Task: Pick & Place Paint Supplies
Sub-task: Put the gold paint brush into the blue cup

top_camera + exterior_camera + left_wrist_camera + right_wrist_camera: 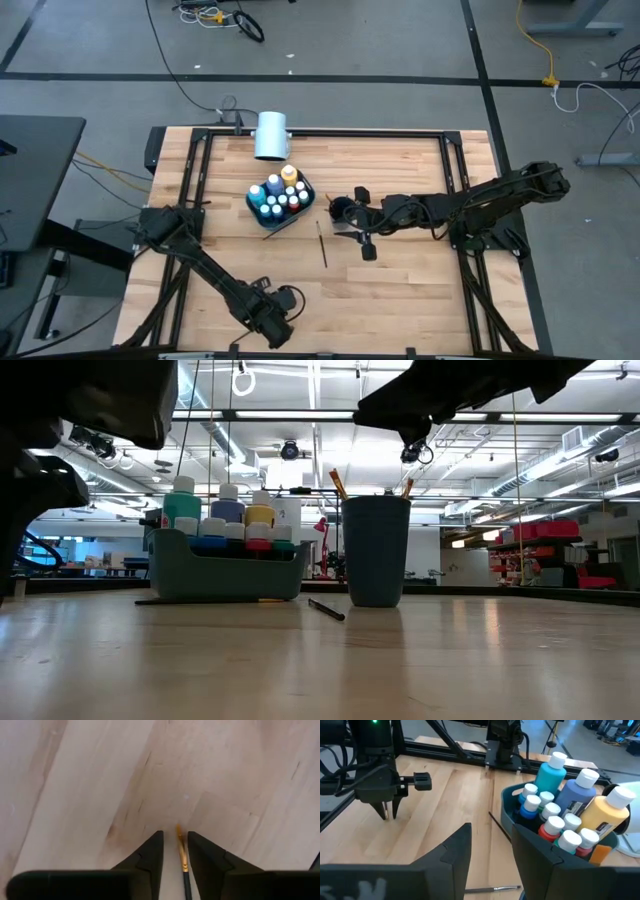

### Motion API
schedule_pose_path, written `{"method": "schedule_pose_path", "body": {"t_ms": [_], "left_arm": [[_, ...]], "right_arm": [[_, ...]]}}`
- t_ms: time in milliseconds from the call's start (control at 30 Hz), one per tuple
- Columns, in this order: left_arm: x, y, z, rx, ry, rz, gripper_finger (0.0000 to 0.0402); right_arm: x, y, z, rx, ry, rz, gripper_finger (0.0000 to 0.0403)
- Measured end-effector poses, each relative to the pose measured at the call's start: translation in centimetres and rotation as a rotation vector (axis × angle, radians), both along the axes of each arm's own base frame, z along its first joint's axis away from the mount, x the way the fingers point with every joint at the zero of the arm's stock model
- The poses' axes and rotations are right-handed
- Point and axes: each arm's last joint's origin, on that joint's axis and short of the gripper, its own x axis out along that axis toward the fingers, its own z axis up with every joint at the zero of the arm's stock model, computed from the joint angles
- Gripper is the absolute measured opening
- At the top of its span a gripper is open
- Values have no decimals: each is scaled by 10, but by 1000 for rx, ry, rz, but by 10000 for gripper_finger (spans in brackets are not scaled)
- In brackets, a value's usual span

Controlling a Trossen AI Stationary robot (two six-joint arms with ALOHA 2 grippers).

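A dark caddy (280, 198) near the table's middle holds several small paint bottles (570, 815) with white caps. A dark cup (375, 550) beside it has brushes (336, 483) standing in it. One dark paintbrush (322, 243) lies flat on the wood. My left gripper (176, 837) is near the near edge, pointing down and open by a narrow gap. Its fingers stand either side of a paintbrush (182, 857) with an orange-gold ferrule and dark handle. My right gripper (491, 826) hovers open by the cup, holding nothing.
A large white cylinder (271, 135) lies at the far edge. A black frame (330, 132) borders the table's far, left and right sides. Another thin brush (495, 890) lies on the table below my right gripper. Bare wood stretches across the near half (400, 300).
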Motion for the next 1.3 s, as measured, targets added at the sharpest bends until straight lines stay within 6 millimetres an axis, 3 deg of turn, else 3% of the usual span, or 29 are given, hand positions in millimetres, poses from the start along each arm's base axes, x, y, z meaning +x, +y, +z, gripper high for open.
{"method": "schedule_pose_path", "body": {"t_ms": [233, 533, 667, 933, 1167, 1300], "left_arm": [[1, 8, -6, 1, 18, 24, 11], [10, 11, 6, 157, -141, -14, 5], [17, 13, 43, 235, -324, 9, 4], [8, 20, 97, 426, -581, 52, 2], [3, 17, 132, 708, -846, 141, 1], [13, 17, 146, 848, -921, 203, 1]], "right_arm": [[0, 0, 0, 5, 1, -2, 144], [0, 0, 0, 25, 4, -10, 144], [0, 0, 0, 26, 4, -10, 144], [0, 0, 0, 29, 5, -4, 144], [0, 6, 3, 98, -23, 198, 144], [7, 14, 8, 136, -132, 242, 144]]}}
